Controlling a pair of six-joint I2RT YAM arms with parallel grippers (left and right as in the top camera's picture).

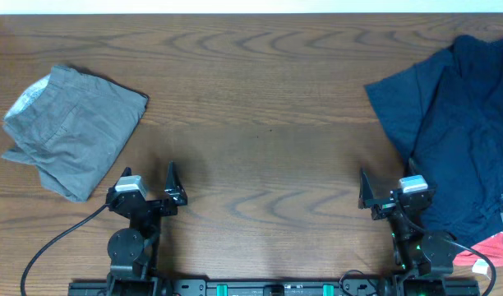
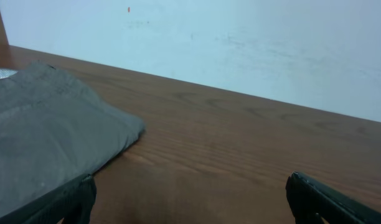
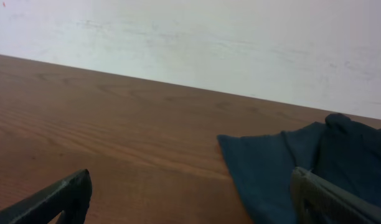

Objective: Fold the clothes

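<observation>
Surface: brown wood-grain table [image 1: 260, 123], with a pale wall [image 2: 240, 43] behind it in the wrist views.
Grey shorts [image 1: 71, 131]: lay folded at the upper left of the overhead frame, pale waistband at their top-left corner.
Navy garment [image 1: 457, 140]: lay crumpled down the right side of the overhead frame.
Red cloth [image 1: 498, 247]: showed at the lower right corner.
Left gripper [image 1: 147, 179]: sat lower left, near the shorts, fingers spread wide, holding nothing.
Right gripper [image 1: 389, 182]: sat lower right, beside the navy garment's left edge, fingers wide apart, empty.

grey shorts [image 1: 71, 131]: folded, table's left | navy garment [image 1: 453, 131]: seemingly crumpled, right edge
</observation>
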